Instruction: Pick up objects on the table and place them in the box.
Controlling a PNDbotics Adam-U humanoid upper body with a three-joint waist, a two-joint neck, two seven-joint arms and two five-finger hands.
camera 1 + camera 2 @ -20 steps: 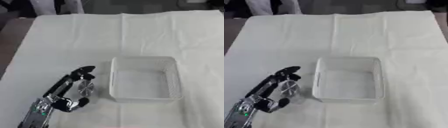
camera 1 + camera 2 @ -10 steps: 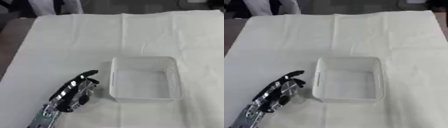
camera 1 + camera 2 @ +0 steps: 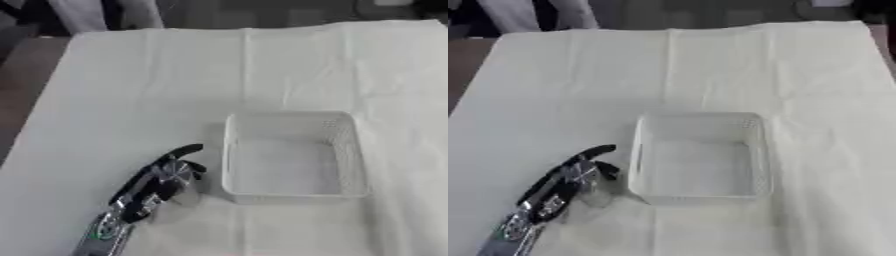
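Note:
A small object with a shiny silver, ridged round top (image 3: 175, 171) and a pale see-through body stands on the white cloth just left of the box. My left hand (image 3: 144, 189) comes in from the lower left and its fingers are curled round this object, with one dark finger (image 3: 181, 149) stretched past it toward the box. The white mesh box (image 3: 293, 116) sits at the centre right, and its white floor shows. My right hand is in neither view.
A white cloth (image 3: 157, 80) covers the table, with creases running across it. The table's left edge (image 3: 26, 120) borders a dark floor. Dark and pale shapes stand beyond the far edge.
My left hand has gone from spread around the silver-topped object to curled round it. The object has stayed close to the box's left wall.

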